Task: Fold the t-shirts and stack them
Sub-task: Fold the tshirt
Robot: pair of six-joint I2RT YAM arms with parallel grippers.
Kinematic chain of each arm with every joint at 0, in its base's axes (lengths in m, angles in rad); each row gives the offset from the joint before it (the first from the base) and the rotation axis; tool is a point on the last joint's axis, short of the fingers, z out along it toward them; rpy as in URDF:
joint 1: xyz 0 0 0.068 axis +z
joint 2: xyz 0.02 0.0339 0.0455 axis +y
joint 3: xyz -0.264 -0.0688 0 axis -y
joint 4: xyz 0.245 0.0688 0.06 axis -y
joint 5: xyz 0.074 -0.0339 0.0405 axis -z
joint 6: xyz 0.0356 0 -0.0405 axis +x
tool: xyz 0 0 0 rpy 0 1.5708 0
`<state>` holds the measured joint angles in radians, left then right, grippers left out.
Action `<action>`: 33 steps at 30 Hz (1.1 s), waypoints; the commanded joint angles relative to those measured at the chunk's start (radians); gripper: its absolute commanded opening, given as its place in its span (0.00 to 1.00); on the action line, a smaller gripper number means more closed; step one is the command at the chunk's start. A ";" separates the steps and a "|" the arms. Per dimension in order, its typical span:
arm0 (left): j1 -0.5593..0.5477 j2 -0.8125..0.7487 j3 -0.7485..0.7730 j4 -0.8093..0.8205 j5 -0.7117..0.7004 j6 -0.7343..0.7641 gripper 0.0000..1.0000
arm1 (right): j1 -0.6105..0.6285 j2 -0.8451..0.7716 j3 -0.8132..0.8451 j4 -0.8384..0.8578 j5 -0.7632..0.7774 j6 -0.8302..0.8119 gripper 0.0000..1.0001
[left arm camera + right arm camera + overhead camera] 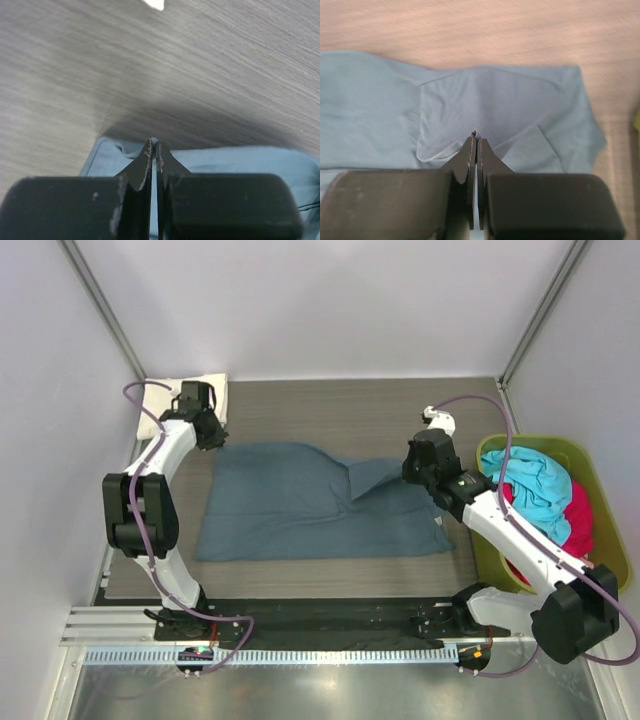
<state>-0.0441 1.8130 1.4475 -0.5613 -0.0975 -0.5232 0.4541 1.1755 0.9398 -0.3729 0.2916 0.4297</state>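
Your left gripper [154, 146] is clamped on the far-left corner of the slate-blue t-shirt [290, 505]. Your right gripper [475, 139] pinches a raised fold on the shirt's right side, near the olive bin [560, 444].

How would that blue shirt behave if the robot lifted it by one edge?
Probably floppy: the blue t-shirt tents and creases where the right gripper pinches it. Likely light, since a fingertip pinch holds a fold up. Pushed, it would probably bunch rather than slide whole across the table.
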 commanded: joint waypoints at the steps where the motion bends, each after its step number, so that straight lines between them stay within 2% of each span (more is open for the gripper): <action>1: 0.003 -0.058 -0.071 0.057 -0.059 -0.034 0.00 | -0.005 -0.072 -0.051 -0.030 0.105 0.041 0.01; 10: 0.001 -0.086 -0.131 0.074 -0.091 -0.023 0.00 | -0.006 -0.230 -0.145 -0.099 0.173 0.118 0.01; 18: 0.003 -0.132 -0.157 0.051 -0.128 -0.034 0.00 | -0.006 -0.339 -0.141 -0.196 0.165 0.132 0.01; 21: 0.013 -0.162 -0.225 0.058 -0.108 -0.087 0.00 | -0.008 -0.369 -0.159 -0.230 0.185 0.167 0.01; 25: 0.032 -0.257 -0.367 0.107 -0.128 -0.161 0.00 | -0.006 -0.476 -0.272 -0.239 0.210 0.265 0.01; 26: 0.035 -0.285 -0.398 0.119 -0.145 -0.190 0.05 | -0.006 -0.497 -0.289 -0.247 0.210 0.286 0.08; 27: 0.039 -0.312 -0.456 0.126 -0.162 -0.213 0.11 | -0.008 -0.519 -0.308 -0.250 0.204 0.331 0.24; 28: 0.039 -0.384 -0.491 0.148 -0.188 -0.231 0.32 | -0.008 -0.563 -0.337 -0.251 0.201 0.354 0.56; 29: 0.074 -0.421 -0.522 0.161 -0.192 -0.247 0.42 | -0.006 -0.580 -0.346 -0.253 0.198 0.380 0.67; 31: 0.092 -0.542 -0.599 0.188 -0.212 -0.293 0.57 | -0.006 -0.614 -0.358 -0.245 0.178 0.412 0.80; 32: 0.092 -0.575 -0.611 0.211 -0.222 -0.299 0.72 | -0.005 -0.623 -0.360 -0.236 0.170 0.411 0.82; 33: 0.092 -0.631 -0.625 0.219 -0.222 -0.299 0.75 | -0.005 -0.617 -0.349 -0.218 0.166 0.396 0.83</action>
<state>0.0353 1.3289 0.8425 -0.4599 -0.2512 -0.7525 0.4496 0.5724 0.5735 -0.6441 0.4530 0.7677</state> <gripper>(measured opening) 0.693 0.814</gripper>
